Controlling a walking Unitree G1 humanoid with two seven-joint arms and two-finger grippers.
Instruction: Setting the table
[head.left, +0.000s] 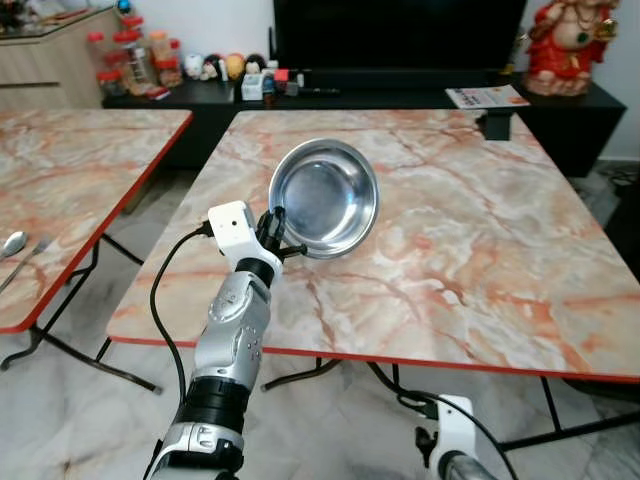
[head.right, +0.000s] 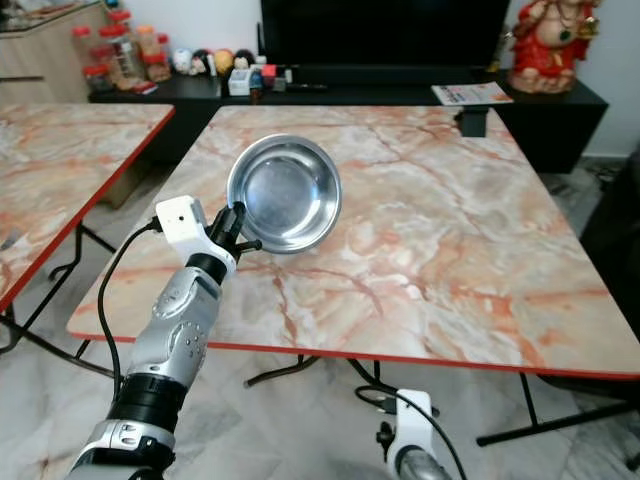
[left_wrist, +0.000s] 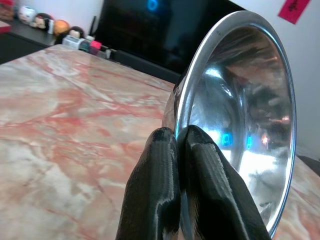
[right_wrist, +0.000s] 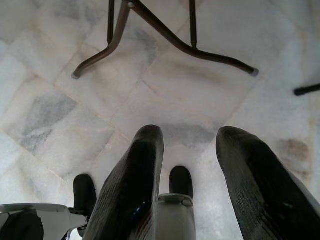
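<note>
Left wrist view has my left gripper (left_wrist: 178, 150) pinched tight on the rim of the steel bowl (left_wrist: 240, 115), one finger inside, one outside. Bowl's tipped up on edge, its hollow facing up and back toward me, held above the near-left part of the marble-pattern table (head.left: 470, 230). Nothing in it, no readable markings. My right gripper (right_wrist: 197, 165) hangs spread apart over the floor (right_wrist: 45, 115).

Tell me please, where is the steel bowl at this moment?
In the eye views the steel bowl is held tilted by its rim in the left claw, above the near left part of the marble table.
</note>
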